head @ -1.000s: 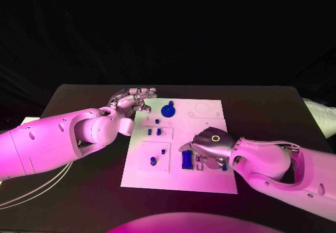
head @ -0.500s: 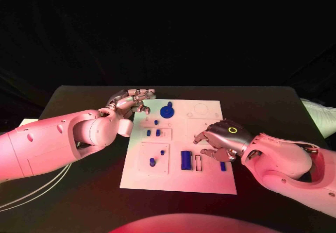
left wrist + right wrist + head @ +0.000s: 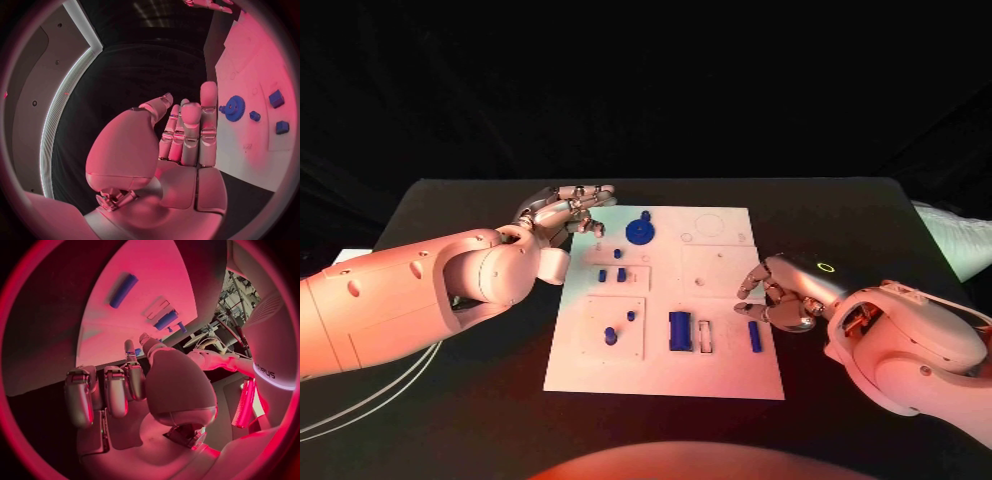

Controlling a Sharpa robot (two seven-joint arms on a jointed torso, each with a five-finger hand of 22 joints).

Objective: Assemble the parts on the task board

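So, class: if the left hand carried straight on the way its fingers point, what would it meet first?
Probably the blue gear on the white board: the left hand points its fingers across the board's top corner towards it. Height is unclear, so it might pass above.

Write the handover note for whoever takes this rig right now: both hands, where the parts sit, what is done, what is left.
Left hand: holds nothing, fingers loosely together, at the far left corner of the task board, beside the blue gear.
Right hand: fingers curled, holds nothing, at the board's right edge, next to the slim blue bar.
Parts: the gear lies at the far end of the board; two small blue blocks mid-left; a wide blue block in the near middle, beside a pale slot.
Done: whether any part is fully seated cannot be told.
Left: seat the remaining parts, probably the slim bar first.
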